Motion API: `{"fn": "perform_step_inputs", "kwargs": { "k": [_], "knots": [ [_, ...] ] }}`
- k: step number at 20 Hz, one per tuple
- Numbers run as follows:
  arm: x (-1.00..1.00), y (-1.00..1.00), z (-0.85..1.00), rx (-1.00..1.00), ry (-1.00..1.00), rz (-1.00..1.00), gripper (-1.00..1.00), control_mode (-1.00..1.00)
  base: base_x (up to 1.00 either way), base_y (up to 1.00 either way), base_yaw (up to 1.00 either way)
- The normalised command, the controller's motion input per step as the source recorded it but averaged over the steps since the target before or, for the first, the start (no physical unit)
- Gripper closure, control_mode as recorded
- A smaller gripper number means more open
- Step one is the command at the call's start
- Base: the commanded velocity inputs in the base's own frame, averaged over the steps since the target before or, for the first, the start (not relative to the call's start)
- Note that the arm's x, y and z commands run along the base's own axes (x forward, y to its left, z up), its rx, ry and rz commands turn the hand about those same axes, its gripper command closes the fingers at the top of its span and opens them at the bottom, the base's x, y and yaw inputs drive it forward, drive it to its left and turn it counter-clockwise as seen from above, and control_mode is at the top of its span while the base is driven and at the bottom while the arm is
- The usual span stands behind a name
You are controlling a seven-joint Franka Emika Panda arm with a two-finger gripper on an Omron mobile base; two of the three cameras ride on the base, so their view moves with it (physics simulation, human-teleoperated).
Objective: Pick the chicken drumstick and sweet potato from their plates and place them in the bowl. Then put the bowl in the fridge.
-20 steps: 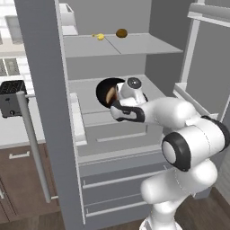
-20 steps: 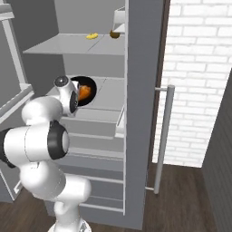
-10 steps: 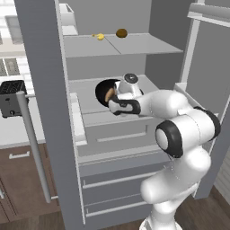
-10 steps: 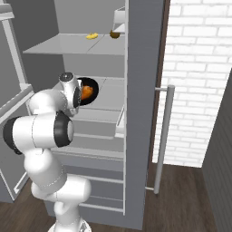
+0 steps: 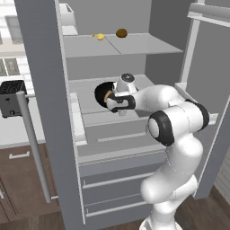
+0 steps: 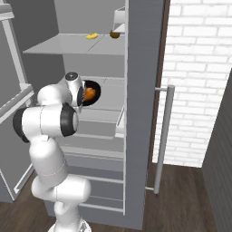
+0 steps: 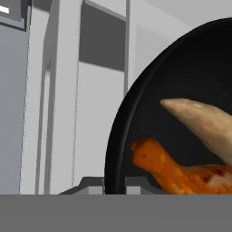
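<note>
While the arm reaches into the open fridge (image 5: 112, 148), its claw (image 5: 117, 106) clamps the black bowl's (image 7: 136, 113) rim. Just beyond the claw, inside the bowl, the chicken drumstick (image 7: 181, 170) touches the sweet potato (image 7: 204, 120).

Black bowl (image 7: 149, 113) on fridge (image 5: 112, 130) shelf, holding chicken drumstick (image 7: 176, 170), sweet potato (image 7: 206, 124)

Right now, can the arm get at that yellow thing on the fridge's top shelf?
Probably yes. The fridge door stands open and the yellow item lies near the shelf's back, nothing before it. But the pincer is at the black bowl one shelf lower.
</note>
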Motion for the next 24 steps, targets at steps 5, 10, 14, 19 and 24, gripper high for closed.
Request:
{"fn": "perform_step_inputs", "kwargs": {
  "k": [5, 10, 14, 19, 24],
  "knots": [
    [0.28, 0.0, -0.24, 0.0, 0.02, 0.0, 1.0, -1.0, 0.0, 0.0, 0.0],
    [0.39, 0.0, 0.0, 0.0, 0.0, 0.0, 1.0, -1.0, 0.0, 0.0, 0.0],
    [0.35, 0.0, -0.16, 0.0, 0.03, 0.0, 1.0, -1.0, 0.0, 0.0, 0.0],
    [0.29, 0.01, -0.28, 0.0, 0.06, 0.0, 1.0, -1.0, 0.0, 0.0, 0.0],
    [0.16, 0.02, -0.2, 0.0, 0.03, 0.0, 1.0, -1.0, 0.0, 0.0, 0.0]
  ]
}}
